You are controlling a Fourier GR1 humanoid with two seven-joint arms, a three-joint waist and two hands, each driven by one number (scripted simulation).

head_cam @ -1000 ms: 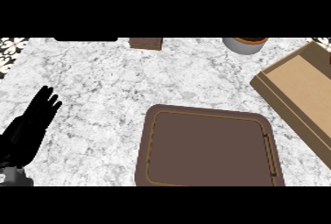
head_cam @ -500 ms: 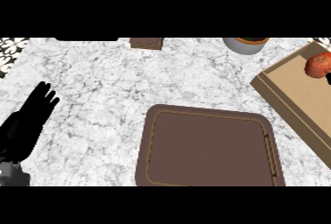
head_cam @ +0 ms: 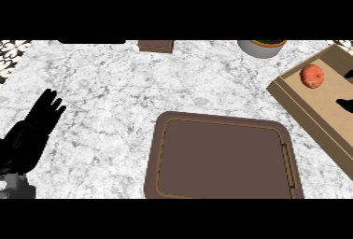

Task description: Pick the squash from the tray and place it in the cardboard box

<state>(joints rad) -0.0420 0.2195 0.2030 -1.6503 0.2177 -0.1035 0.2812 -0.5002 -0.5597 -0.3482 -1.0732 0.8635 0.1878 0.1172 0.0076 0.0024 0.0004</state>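
Observation:
The orange-red squash (head_cam: 312, 76) lies inside the cardboard box (head_cam: 292, 94) at the right edge, near the box's far end. Only black fingertips (head_cam: 342, 103) of my right hand (head_cam: 349, 73) show at the right border, over the box; they are spread and stand apart from the squash. The dark brown tray (head_cam: 154, 159) sits at the lower middle with nothing on it. My left hand (head_cam: 31, 135) rests open at the left edge, fingers straight and pointing up, far from tray and box.
A grey pot with an orange-brown rim (head_cam: 261, 47) stands at the back, just left of the box. A small brown block (head_cam: 156, 45) lies at the back middle. A patterned patch (head_cam: 11, 52) shows at the far left corner.
The squash came in from the right edge and moved left into the box. My right hand's fingertips now show apart from it. The left hand has barely moved.

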